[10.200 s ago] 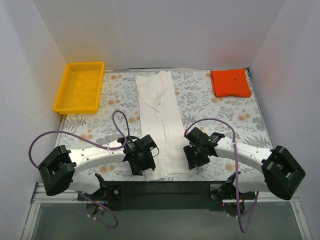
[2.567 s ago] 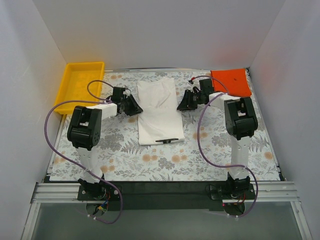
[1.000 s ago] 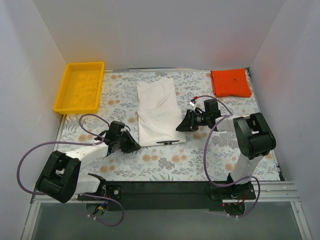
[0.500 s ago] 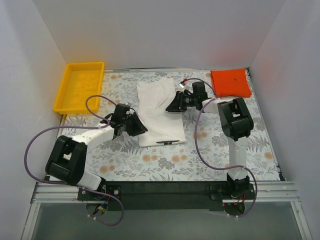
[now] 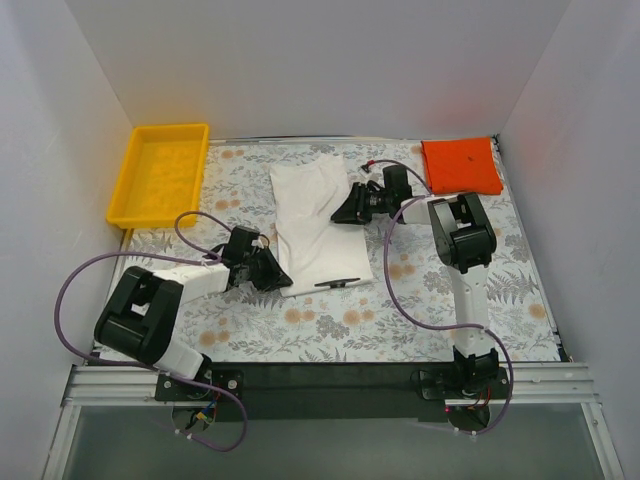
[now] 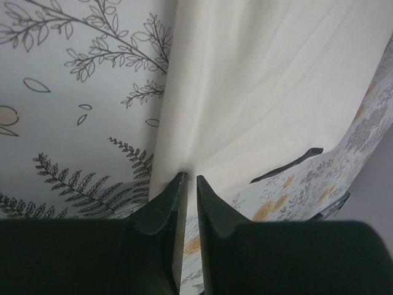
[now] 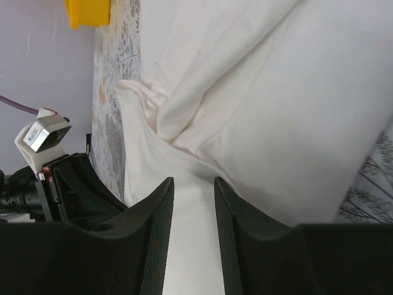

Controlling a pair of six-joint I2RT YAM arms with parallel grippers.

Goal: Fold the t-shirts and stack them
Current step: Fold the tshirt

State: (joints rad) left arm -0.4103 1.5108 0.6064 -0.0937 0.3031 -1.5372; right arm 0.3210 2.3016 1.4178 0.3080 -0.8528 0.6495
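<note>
The white t-shirt lies folded to a short rectangle in the middle of the table, with a sliver of black print at its near edge. My left gripper is low at its near left edge; in the left wrist view the jaws are nearly closed on the cloth's edge, and creases run out from the tips. My right gripper is at the shirt's right edge, open, with white cloth between its fingers. The orange-red t-shirt lies folded at the far right corner.
A yellow tray stands at the far left corner; it also shows in the right wrist view. White walls close in the table on three sides. Purple cables loop from both arms over the flowered tablecloth.
The long white strip has been folded in half since ten seconds ago. In the last half second my left gripper slid nearer along the shirt's left edge; the right gripper hardly moved.
</note>
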